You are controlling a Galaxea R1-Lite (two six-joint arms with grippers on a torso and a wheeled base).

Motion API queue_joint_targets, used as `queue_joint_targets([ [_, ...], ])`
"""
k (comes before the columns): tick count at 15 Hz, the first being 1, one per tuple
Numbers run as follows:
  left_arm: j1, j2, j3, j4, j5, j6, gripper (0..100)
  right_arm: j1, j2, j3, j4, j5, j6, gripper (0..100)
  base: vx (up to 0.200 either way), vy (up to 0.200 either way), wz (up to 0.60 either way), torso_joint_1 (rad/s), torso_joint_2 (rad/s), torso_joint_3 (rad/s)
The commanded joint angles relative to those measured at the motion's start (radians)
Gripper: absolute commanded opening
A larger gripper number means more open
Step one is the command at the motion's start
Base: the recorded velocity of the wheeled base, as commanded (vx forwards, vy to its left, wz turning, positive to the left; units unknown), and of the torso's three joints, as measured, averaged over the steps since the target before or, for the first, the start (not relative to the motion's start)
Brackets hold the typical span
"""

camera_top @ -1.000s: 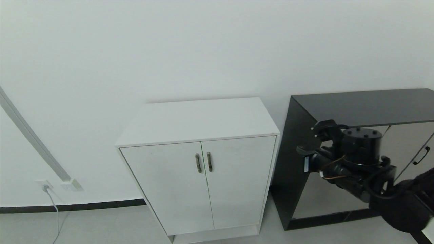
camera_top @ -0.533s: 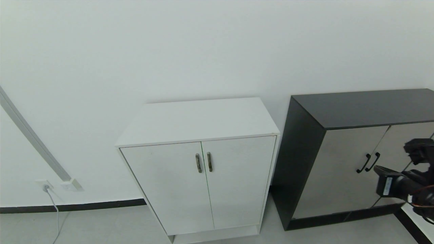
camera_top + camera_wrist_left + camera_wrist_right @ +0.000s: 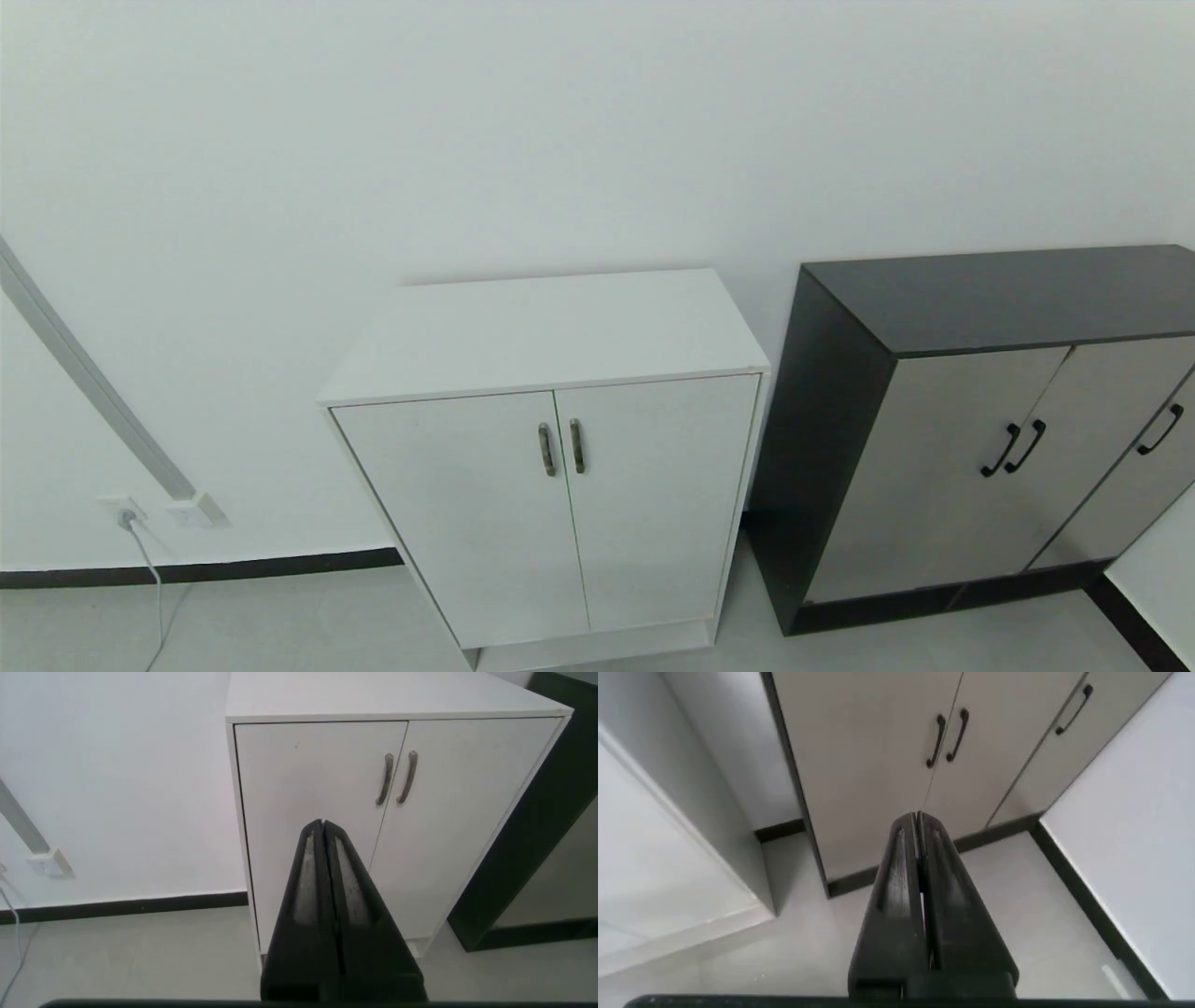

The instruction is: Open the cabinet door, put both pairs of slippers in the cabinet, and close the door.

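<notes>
A white cabinet [image 3: 551, 448] stands against the wall with both doors closed and two metal handles [image 3: 560, 446] at the middle. The left wrist view shows that same cabinet [image 3: 392, 812] ahead, with my left gripper [image 3: 323, 831] shut and empty in front of its left door. My right gripper [image 3: 919, 821] is shut and empty, held above the floor before a black cabinet [image 3: 878, 756].
A black cabinet [image 3: 980, 420] with grey doors and black handles [image 3: 1013, 448] stands right of the white one. A wall socket with a cable [image 3: 126, 513] is low on the left wall. Grey floor [image 3: 233, 625] lies in front.
My right arm has drawn back to the right and down, leaving the head view; the black cabinet's doors now show in full. The cabinets have not moved.
</notes>
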Motion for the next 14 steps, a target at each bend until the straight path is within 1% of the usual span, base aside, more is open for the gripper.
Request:
queue_joint_targets([
  [1, 0.000, 0.001, 0.000, 0.000, 0.000, 0.000, 0, 0.034, -0.192, 0.016, 0.139, 0.042, 0.000, 0, 0.000, 0.000, 0.00, 0.000, 0.00, 0.000],
  [2, 0.000, 0.001, 0.000, 0.000, 0.000, 0.000, 0, 0.038, -0.232, 0.018, 0.190, 0.070, 0.000, 0, 0.000, 0.000, 0.00, 0.000, 0.00, 0.000],
  [3, 0.000, 0.001, 0.000, 0.000, 0.000, 0.000, 0, 0.038, -0.324, 0.015, 0.308, 0.130, 0.000, 0, 0.000, 0.000, 0.00, 0.000, 0.00, 0.000],
  [4, 0.000, 0.001, 0.000, 0.000, 0.000, 0.000, 0, 0.038, -0.371, 0.012, 0.365, 0.153, 0.000, 0, 0.000, 0.000, 0.00, 0.000, 0.00, 0.000],
  [5, 0.000, 0.001, 0.000, 0.000, 0.000, 0.000, 0, 0.040, -0.452, 0.007, 0.495, 0.199, 0.000, 0, 0.000, 0.000, 0.00, 0.000, 0.00, 0.000],
  [6, 0.000, 0.001, 0.000, 0.000, 0.000, 0.000, 0, 0.040, -0.503, 0.002, 0.575, 0.226, 0.000, 0, 0.000, 0.000, 0.00, 0.000, 0.00, 0.000],
  [7, 0.000, 0.001, 0.000, 0.000, 0.000, 0.000, 0, 0.040, -0.555, 0.002, 0.638, 0.242, 0.000, 0, 0.000, 0.000, 0.00, 0.000, 0.00, 0.000],
  [8, 0.000, 0.001, 0.000, 0.000, 0.000, 0.000, 0, 0.040, -0.578, 0.005, 0.668, 0.249, 0.000, 0, 0.000, 0.000, 0.00, 0.000, 0.00, 0.000],
  [9, 0.000, 0.001, 0.000, 0.000, 0.000, 0.000, 0, 0.040, -0.632, 0.004, 0.742, 0.259, 0.000, 0, 0.000, 0.000, 0.00, 0.000, 0.00, 0.000],
  [10, 0.000, 0.001, 0.000, 0.000, 0.000, 0.000, 0, 0.044, -0.655, 0.002, 0.770, 0.260, 0.000, 0, 0.000, 0.000, 0.00, 0.000, 0.00, 0.000],
  [14, 0.000, 0.001, 0.000, 0.000, 0.000, 0.000, 0, 0.063, -0.684, 0.024, 0.787, 0.260, 0.000, 0, 0.000, 0.000, 0.00, 0.000, 0.00, 0.000],
])
